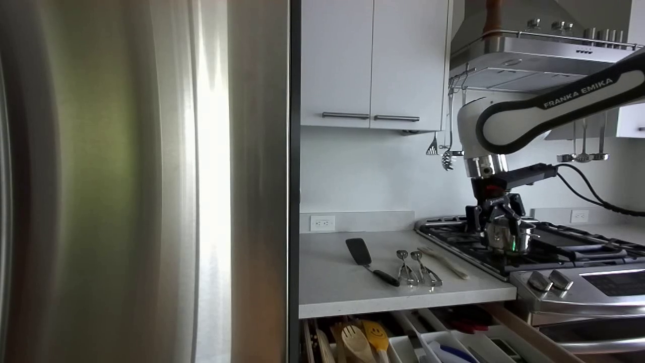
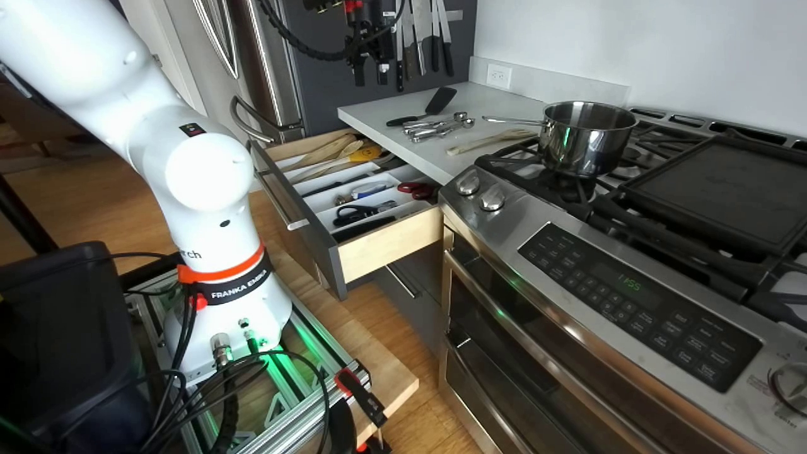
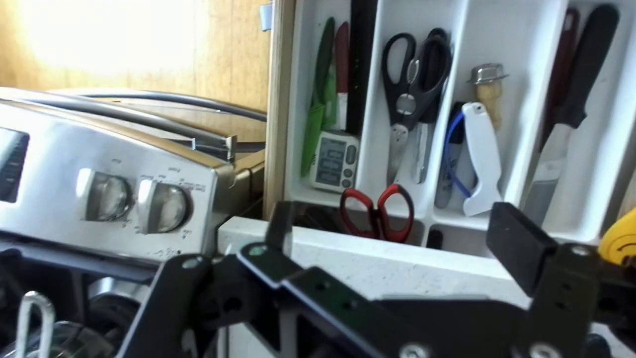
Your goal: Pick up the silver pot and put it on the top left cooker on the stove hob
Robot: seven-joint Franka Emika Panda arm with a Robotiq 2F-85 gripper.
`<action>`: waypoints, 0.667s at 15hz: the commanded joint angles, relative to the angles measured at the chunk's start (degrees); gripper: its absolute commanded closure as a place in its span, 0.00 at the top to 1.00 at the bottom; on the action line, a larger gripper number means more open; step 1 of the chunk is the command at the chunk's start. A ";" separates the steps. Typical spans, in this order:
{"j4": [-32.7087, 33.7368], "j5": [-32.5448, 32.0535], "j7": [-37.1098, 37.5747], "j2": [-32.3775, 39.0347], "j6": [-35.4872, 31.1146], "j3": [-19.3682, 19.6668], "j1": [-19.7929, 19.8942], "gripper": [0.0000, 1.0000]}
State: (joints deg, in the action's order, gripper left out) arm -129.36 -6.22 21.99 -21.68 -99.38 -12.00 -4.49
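Pot (image 2: 583, 148) on hob (image 2: 668, 238), tool (image 2: 371, 77) off in the air

Tool: fingers (image 3: 519, 243) wide apart in the wrist view; a gap shows between them in an exterior view too. Held higher than the worktop (image 1: 332, 272).

Pot: upright on the grate, at the hob's worktop end. In an exterior view it sits lower than the tool and well apart, handle (image 2: 514, 120) pointing toward the worktop. Burner (image 2: 570, 188) partly visible under its base; whether that is the top left one, cannot tell. In an exterior view, tool and arm (image 1: 554, 108) stand nearer the camera, the tool covering part of the pot along the line of sight.

Lower than the tool, on the worktop: black spatula (image 1: 359, 251), two metal scoops (image 2: 435, 128) side by side, wooden utensil (image 1: 446, 262) nearest the hob.

Ahead of the fingertips, wrist view: drawer (image 2: 394, 246) standing out, white tray (image 3: 512, 35) inside. Timer (image 3: 334, 160) in the compartment nearest the hob, black scissors (image 3: 410, 102) in the next. Red scissors (image 3: 380, 221) at the worktop edge, seen between the fingers. Off to the tool's hob side, two knobs (image 3: 169, 209).

Beyond the tool, in an exterior view: knives (image 2: 421, 28) hanging handles down on a dark panel (image 2: 325, 91).
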 commanded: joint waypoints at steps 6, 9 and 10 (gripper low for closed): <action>11.83 -22.87 13.35 8.72 10.25 -1.29 5.09 1.00; 15.84 -29.06 16.32 12.55 16.02 0.06 6.10 1.00; 17.00 -30.67 17.15 14.07 18.18 0.65 6.13 1.00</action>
State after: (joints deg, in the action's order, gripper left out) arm -116.92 -32.29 35.67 -12.74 -87.24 -12.36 1.44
